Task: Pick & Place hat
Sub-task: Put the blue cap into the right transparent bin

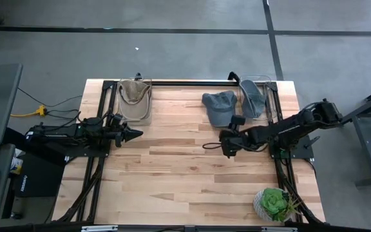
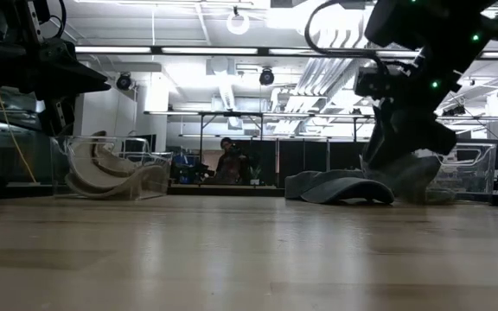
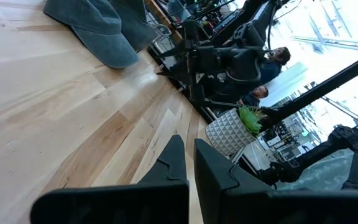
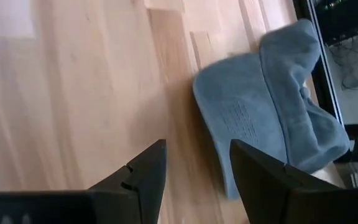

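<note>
Pictured on the wooden table (image 1: 172,174): the grey-blue hat (image 1: 219,106), out on the boards at the far side. Lay just beside a clear bin (image 1: 270,84) that held a 2nd blue hat (image 1: 253,98). Sat slumped and creased in the right wrist view, crown sagging, brim turned toward the camera.

Hovered near the hat but apart from it: the right gripper (image 1: 228,151), fingers partly open and pinching nothing. Faced the brim squarely, with bare wood between fingertips and cloth.

Waited on the opposite side of the table: the left gripper (image 1: 134,134), fingers pressed nearly together and empty. Hung just in front of a 2nd clear bin (image 1: 118,84), where a tan hat (image 1: 134,96) rested.

Looked light and soft, by every sign; likely to fold or drag rather than lift as 1 rigid piece. Judged the best hold to be the stiffer brim edge, or the seam where brim met crown. Judged the loose crown a poorer choice, since fabric there could bunch and slide out of 2 narrow fingers. Little risk of breakage, more of a snag on the bin wall.

Also on the table, at the near right corner: a potted plant (image 1: 274,203). Visible in the room beyond, from table height: 1 person (image 2: 229,160).
</note>
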### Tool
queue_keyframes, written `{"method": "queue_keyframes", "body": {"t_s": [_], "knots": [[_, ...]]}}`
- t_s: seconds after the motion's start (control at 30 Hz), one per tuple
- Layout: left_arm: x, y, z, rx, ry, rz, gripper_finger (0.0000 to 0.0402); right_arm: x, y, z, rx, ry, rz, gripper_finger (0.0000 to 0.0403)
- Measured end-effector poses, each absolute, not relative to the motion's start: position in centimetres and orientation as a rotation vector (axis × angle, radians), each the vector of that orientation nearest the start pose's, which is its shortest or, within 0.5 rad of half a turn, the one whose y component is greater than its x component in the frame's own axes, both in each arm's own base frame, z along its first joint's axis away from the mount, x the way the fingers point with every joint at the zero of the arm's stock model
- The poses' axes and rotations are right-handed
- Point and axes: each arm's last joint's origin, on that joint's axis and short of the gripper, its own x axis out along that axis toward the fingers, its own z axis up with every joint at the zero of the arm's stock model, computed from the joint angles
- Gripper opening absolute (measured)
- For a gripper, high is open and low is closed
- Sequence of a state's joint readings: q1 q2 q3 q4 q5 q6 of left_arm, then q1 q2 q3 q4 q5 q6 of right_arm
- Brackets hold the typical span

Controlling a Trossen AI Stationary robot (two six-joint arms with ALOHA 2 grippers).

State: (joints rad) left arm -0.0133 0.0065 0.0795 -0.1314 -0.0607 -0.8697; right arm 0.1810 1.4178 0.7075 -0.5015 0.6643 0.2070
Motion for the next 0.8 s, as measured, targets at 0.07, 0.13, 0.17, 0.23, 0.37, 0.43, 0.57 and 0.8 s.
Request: {"method": "queue_keyframes", "body": {"t_s": [0.07,0.13,0.17,0.23,0.37,0.43,0.57,0.8], "knots": [[9.2,0.1,17.7,-0.867,0.034,0.07,0.0001,23.4,2.2,16.3,-0.316,1.066,-0.542,0.0179],[9.2,0.1,17.7,-0.867,0.034,0.07,0.0001,23.3,1.8,16.0,-0.305,1.069,-0.552,0.019],[9.2,0.1,17.7,-0.867,0.034,0.069,0.0001,23.2,1.7,15.8,-0.296,1.073,-0.55,0.0197],[9.2,0.1,17.7,-0.867,0.034,0.07,0.0001,23.1,1.4,15.4,-0.288,1.076,-0.549,0.0214],[9.2,0.1,17.7,-0.867,0.034,0.07,0.0001,23.3,0.8,14.5,-0.334,1.096,-0.545,0.0249],[9.2,0.1,17.7,-0.867,0.034,0.069,0.0001,23.5,0.6,14.0,-0.391,1.115,-0.544,0.0264],[9.2,0.1,17.7,-0.867,0.034,0.07,0.0001,24.1,0.0,13.0,-0.504,1.142,-0.571,0.0278],[9.2,0.0,17.7,-0.867,0.034,0.069,0.0001,24.6,-0.8,11.7,-0.628,1.194,-0.606,0.0279]]}}
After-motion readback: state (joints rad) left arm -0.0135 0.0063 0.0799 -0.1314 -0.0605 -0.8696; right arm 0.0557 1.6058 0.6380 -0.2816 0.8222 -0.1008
